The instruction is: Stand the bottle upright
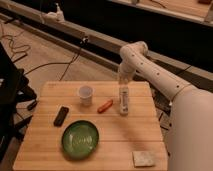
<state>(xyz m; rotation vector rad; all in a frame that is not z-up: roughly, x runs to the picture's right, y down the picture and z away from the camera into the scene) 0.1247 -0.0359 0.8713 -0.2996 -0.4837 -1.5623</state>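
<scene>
The small white bottle (123,101) is upright at my gripper, right of centre near the back of the wooden table (125,135). An orange carrot-like piece (105,105) lies just left of it. My gripper (122,82) points straight down right over the bottle's cap. Whether it touches the cap cannot be told.
A short white paper cup (86,95) stands left of the carrot piece. A black flat device (61,115) lies at the left, a green bowl (80,138) at the front centre, and a pale square pad (144,158) at the front right corner. Cables run on the floor behind the table.
</scene>
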